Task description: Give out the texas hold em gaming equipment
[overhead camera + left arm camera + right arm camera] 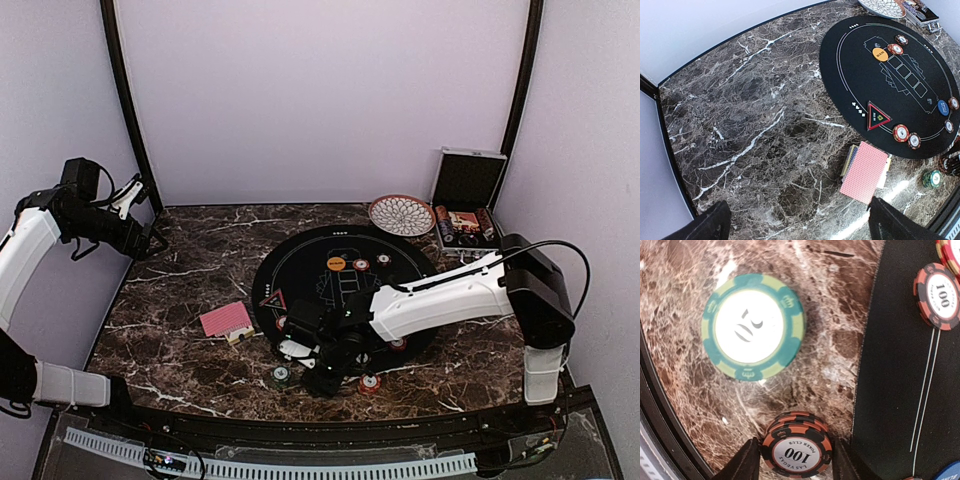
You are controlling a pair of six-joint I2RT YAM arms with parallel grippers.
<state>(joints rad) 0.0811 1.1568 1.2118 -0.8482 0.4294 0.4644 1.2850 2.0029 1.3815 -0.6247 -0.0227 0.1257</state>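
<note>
My right gripper (796, 459) is low at the near edge of the black round mat (900, 370), closing on a short stack of red-and-black 100 chips (797, 449); a finger stands at each side of it. A green 20 chip stack (753, 326) stands on the marble just beyond. From above, this gripper (325, 368) sits between the green chips (281, 375) and a red chip (369, 383). The pink-red-backed deck of cards (865, 172) lies left of the mat. My left gripper (800, 222) hangs open, high over the left of the table, holding nothing.
On the mat lie an orange button (881, 54), a blue button (943, 107), and red chips (901, 132) at its rim. The patterned bowl (401, 214) and the open silver case (466, 200) stand at the back right. Walls close the table on three sides.
</note>
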